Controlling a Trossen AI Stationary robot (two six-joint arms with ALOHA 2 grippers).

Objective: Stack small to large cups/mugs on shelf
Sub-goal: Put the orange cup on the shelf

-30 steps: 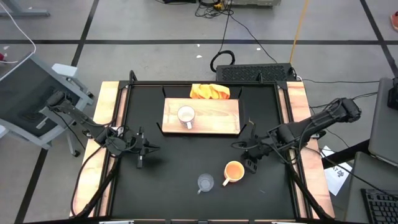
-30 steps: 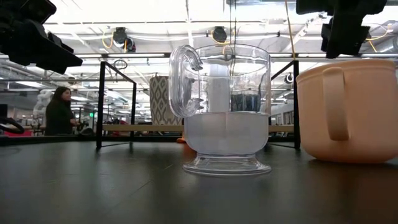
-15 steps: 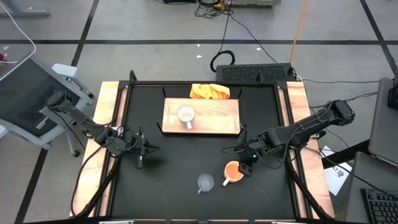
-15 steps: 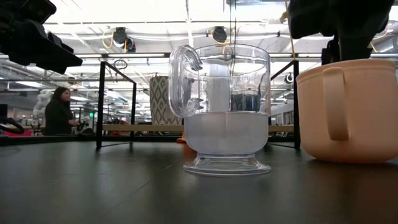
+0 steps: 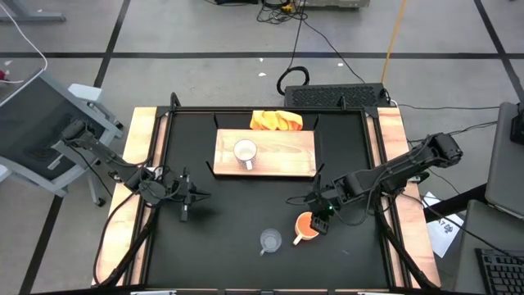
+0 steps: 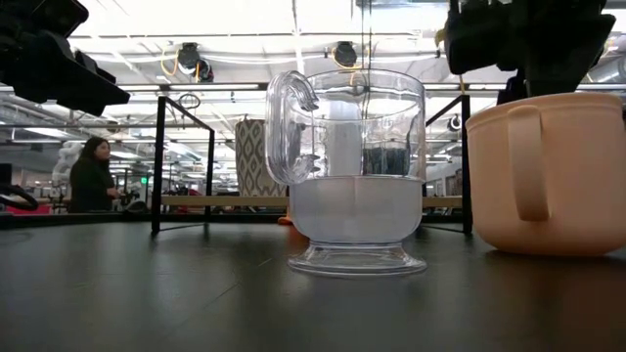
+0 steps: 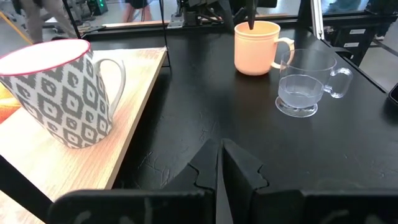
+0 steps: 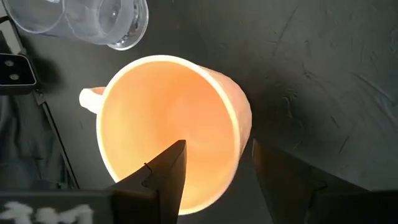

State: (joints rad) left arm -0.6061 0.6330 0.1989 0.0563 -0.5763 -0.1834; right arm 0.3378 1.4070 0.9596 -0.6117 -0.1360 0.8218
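Descent over the last second has brought the right gripper (image 8: 214,171) onto the orange mug (image 8: 171,127), fingers apart, straddling its right wall; a rim grasp looks imminent. The glass cup (image 5: 270,240) stands just left. The white mug (image 5: 244,152) already sits on the shelf (image 5: 282,152). The left gripper (image 5: 187,209) waits closed at left.

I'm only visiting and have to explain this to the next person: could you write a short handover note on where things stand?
Right gripper: open, straddling the rim of the orange-yellow handled mug, one finger inside, one outside.
Left gripper: shut, waiting at the table's left.
White patterned handled mug: upright on the light-wood shelf board.
Clear glass cup: on the black table, beside the orange-yellow mug.
Done: only the white mug is on the shelf.
Left: grip the orange-yellow mug, then both remaining cups go over.
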